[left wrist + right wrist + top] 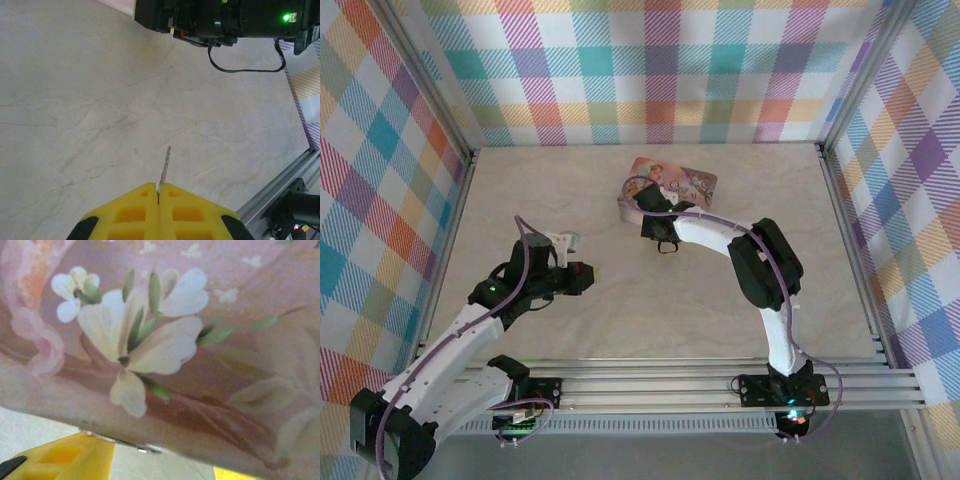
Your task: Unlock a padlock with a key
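So, left gripper: we see it clenched on the key, lower centre of its wrist view.
Key: a thin blade poking up from the yellow fingers, over the bare table.
Right gripper: released, we judge, with fingers spread to the bottom corners.
Box: pink and flowered, upper centre of the top view, just beyond the right gripper.

Blurred pink box; head of key hidden inside left claw
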Tool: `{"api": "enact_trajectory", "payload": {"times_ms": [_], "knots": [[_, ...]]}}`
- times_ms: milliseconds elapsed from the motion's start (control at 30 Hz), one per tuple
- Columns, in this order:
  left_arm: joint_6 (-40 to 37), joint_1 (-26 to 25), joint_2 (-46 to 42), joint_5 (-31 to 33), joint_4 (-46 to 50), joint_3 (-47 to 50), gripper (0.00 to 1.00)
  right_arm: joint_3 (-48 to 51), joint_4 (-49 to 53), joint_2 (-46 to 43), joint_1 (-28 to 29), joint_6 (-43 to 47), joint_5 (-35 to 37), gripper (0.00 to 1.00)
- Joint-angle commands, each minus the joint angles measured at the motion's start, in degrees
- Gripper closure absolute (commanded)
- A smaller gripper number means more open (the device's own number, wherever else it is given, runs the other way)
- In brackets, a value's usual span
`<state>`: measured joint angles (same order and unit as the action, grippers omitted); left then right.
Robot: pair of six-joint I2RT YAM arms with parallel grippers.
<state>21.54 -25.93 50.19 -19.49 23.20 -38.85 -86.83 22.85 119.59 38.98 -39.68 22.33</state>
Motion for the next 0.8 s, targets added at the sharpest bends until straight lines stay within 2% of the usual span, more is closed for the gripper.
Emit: {"api": "enact_trajectory", "payload": {"times_ms": [0,300,500,767], "knots": [[-0.8,1.0,-2.0,1.0,2.0,-0.7,1.00,-2.2,-2.4,1.7,0.3,-0.4,3.2,0.47],[-1.3,0.9,-1.6,0.1,3.6,-1.1,1.00,-3.9,-6.5,4.6,1.2,-0.4,7.4,0.49],[-2.2,1.0,-2.4,-0.1,5.5,-1.7,1.00,-5.3,-8.6,5.8,1.2,3.5,9.3,0.55],[-1.6,0.9,-5.7,1.3,6.2,-0.5,1.00,-4.7,-11.6,4.8,0.9,8.7,9.3,0.78]]}}
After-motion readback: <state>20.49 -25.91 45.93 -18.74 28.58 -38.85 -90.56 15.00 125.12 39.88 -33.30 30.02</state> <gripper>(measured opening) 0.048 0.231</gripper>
